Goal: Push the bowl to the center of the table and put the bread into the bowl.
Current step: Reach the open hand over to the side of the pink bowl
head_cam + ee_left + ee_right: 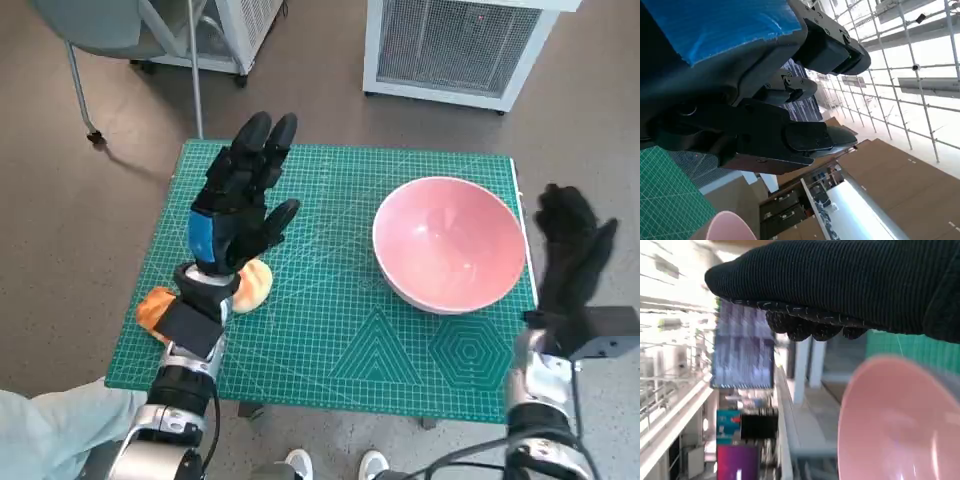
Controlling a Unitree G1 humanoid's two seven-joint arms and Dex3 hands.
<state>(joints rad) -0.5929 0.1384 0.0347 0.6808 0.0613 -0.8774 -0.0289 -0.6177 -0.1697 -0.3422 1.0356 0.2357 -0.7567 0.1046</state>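
Hovering above bread (250, 285) — left hand (240, 205) spread, empty; right hand (572, 250) open beside bowl (450, 245).

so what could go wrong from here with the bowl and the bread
The pink bowl sits close to the table's right edge, with the right hand beside it; a clumsy push might tip it or slide it off. The bread lies partly under the raised left hand, so a blind reach may knock it away.

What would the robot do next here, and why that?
Probably the right hand moves in against the pink bowl and nudges it toward the mat's middle. The bowl sits near the right edge of the green mat, empty, and the bread lies untouched beneath the raised left hand.
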